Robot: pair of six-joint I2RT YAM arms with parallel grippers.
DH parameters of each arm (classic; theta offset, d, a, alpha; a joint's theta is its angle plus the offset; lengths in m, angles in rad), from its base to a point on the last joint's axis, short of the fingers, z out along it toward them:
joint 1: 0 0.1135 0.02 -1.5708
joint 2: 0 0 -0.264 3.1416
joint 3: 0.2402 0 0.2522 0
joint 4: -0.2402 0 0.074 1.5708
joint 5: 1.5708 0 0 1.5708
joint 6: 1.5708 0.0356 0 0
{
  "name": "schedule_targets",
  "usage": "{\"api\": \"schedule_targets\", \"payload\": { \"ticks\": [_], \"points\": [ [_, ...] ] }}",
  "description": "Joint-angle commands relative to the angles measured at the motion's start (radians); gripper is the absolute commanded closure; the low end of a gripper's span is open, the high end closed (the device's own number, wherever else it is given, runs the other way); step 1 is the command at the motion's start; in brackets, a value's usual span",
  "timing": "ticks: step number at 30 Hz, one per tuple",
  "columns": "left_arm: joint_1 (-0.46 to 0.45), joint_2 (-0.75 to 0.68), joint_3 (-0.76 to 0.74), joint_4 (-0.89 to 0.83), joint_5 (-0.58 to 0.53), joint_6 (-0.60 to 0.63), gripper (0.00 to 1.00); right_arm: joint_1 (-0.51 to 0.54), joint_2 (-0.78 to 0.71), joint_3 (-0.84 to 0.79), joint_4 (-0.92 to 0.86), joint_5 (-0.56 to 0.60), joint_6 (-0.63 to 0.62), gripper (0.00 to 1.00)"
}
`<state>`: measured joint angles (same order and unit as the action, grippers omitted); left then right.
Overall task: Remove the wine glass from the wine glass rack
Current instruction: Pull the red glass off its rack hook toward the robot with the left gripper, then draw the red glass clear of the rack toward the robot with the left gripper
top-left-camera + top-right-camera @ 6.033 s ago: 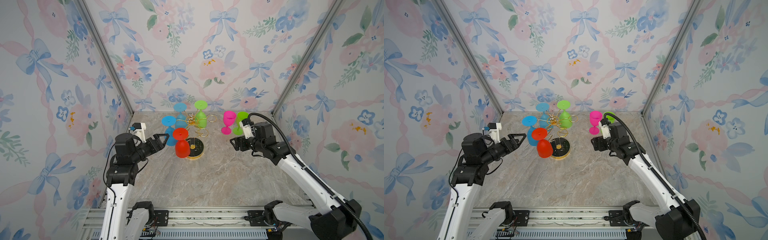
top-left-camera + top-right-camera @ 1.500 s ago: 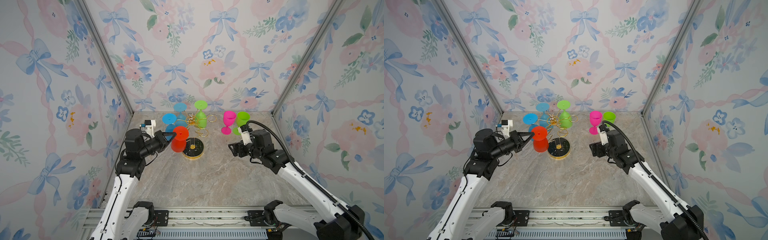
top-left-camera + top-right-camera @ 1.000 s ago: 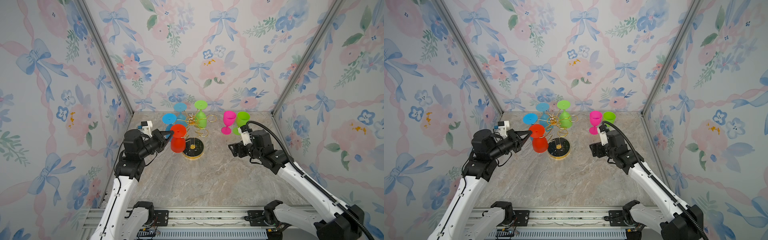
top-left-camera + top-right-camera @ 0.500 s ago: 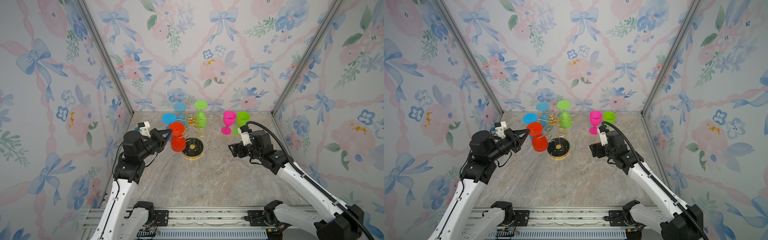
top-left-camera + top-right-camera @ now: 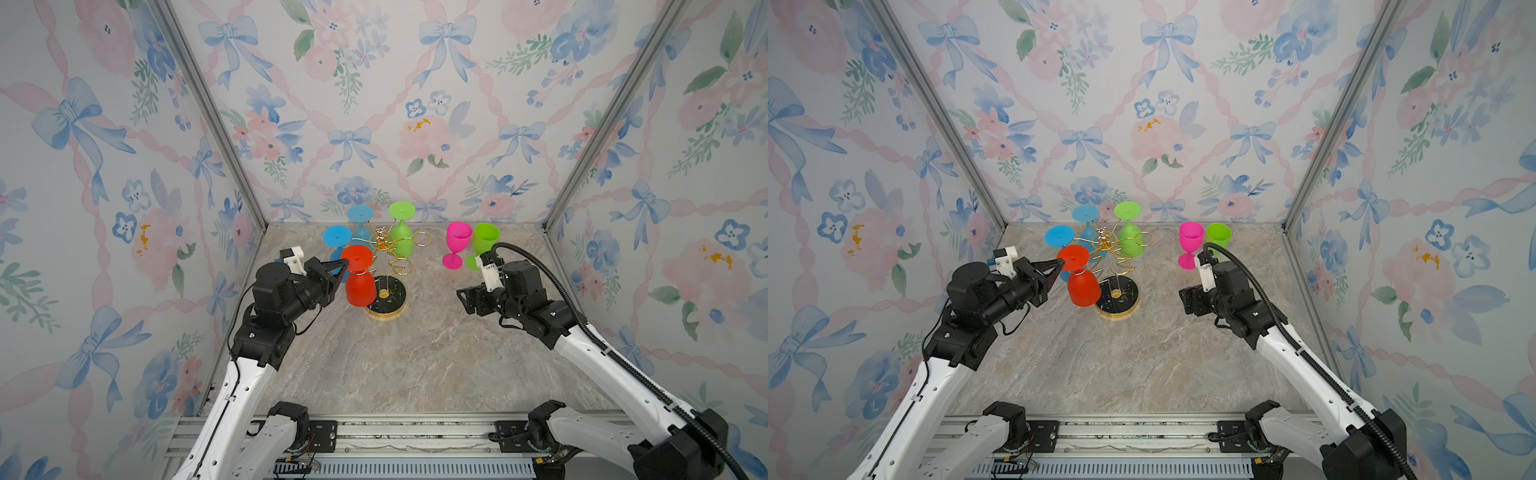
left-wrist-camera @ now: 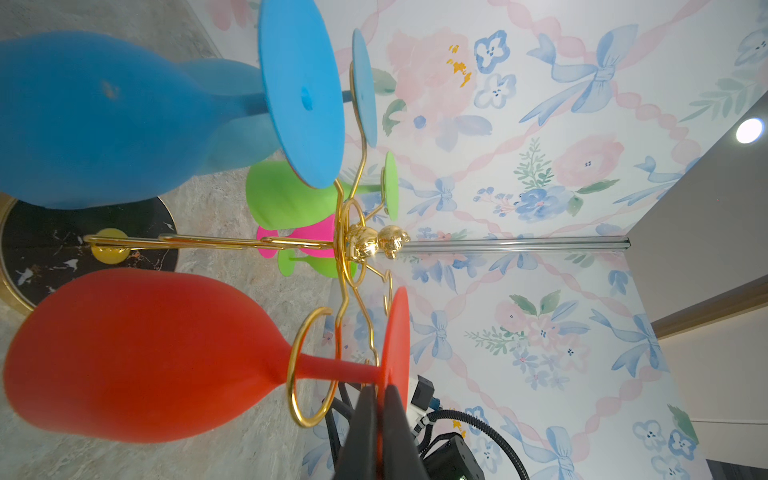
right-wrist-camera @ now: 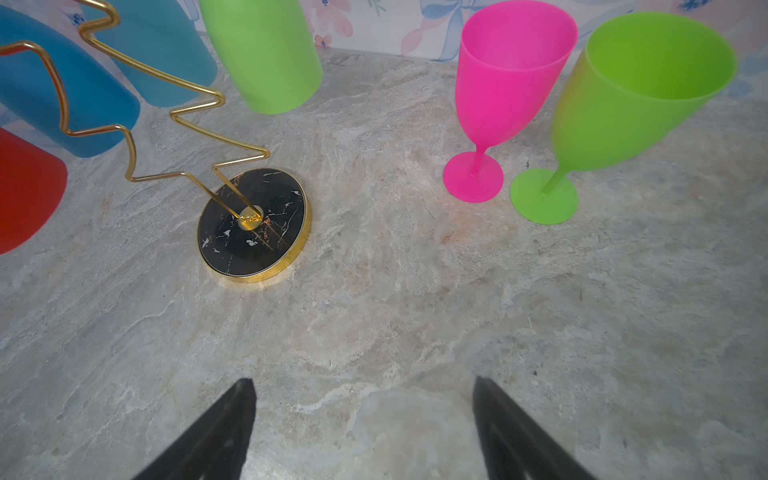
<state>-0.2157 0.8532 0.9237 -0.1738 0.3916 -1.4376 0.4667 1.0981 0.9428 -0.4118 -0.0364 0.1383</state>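
Observation:
A red wine glass [image 5: 360, 286] hangs bowl-down at the front left of the gold wine glass rack [image 5: 382, 243]. My left gripper [image 5: 343, 263] is shut on the rim of its round foot [image 5: 1073, 256]. In the left wrist view the fingers [image 6: 365, 409] pinch the foot's edge, and the red stem [image 6: 340, 370] passes through a gold loop [image 6: 296, 374] of the rack. My right gripper [image 5: 462, 297] stands open and empty over the marble, right of the rack's black base [image 7: 253, 226] and well apart from it.
Two blue glasses [image 5: 337, 236] [image 5: 360, 214] and a green one [image 5: 402, 241] hang on the rack's far arms. A pink glass [image 5: 457, 243] and a green glass [image 5: 484, 241] stand upright at the back right. Walls close in the left, right and back.
My left gripper, now shut on the red glass's foot, has shifted it slightly toward the rack's post, and the glass hangs straighter. The right arm has not moved.

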Motion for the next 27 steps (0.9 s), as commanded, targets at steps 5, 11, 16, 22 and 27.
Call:
{"api": "schedule_targets", "payload": {
  "ticks": [5,11,16,22,27],
  "points": [
    [-0.04,0.042,0.038,-0.025,-0.072,0.024,1.0,0.01,0.008,-0.001,0.014,0.015,0.003,0.16],
    [-0.04,0.077,0.086,-0.068,-0.082,0.047,1.0,0.009,0.014,-0.004,0.019,0.018,-0.004,0.16],
    [-0.041,0.107,0.114,-0.084,-0.085,0.052,1.0,0.009,0.022,-0.008,0.028,0.014,-0.001,0.16],
    [-0.046,0.133,0.136,-0.093,-0.08,0.069,1.0,0.009,0.016,-0.016,0.028,0.019,-0.004,0.16],
    [-0.048,0.157,0.153,-0.093,-0.072,0.077,1.0,0.01,0.013,-0.024,0.028,0.023,-0.004,0.16]
  ]
}}
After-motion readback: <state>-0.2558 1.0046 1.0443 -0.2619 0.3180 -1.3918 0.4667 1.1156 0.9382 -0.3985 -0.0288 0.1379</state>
